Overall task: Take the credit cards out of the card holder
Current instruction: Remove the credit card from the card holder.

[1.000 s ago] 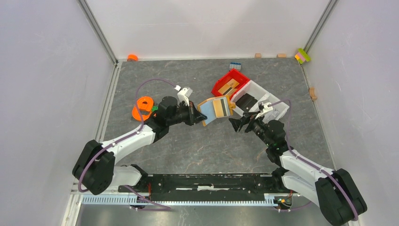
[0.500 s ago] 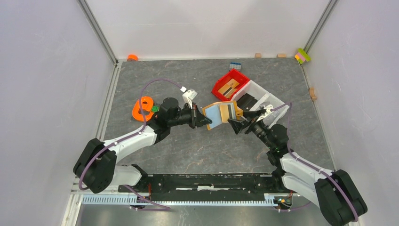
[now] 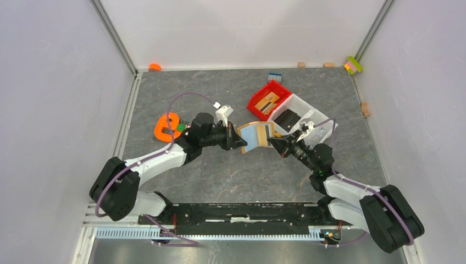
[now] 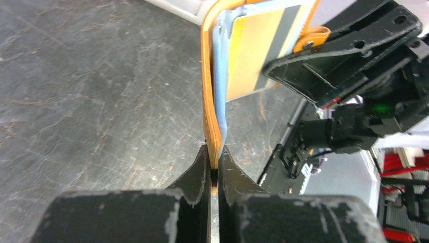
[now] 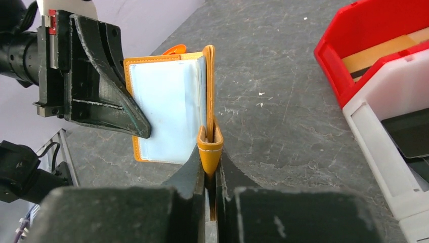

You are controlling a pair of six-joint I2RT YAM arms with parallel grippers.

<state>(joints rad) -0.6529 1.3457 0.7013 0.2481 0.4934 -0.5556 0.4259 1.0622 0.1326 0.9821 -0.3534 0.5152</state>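
Mid-table, the left gripper [image 3: 240, 142] is clamped on the left edge of the open wallet [image 3: 253, 133], a yellow card [image 4: 255, 50] seated in its slot, and the right gripper [image 3: 273, 143] is clamped on the wallet's right edge beside the orange tab [image 5: 210, 147].

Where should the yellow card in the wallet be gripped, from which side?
Probably the edge of the yellow card beside the right tool, pinched across its faces from that side: the left tool clamps the opposite edge of the wallet. The right tool is already at the card's edge.
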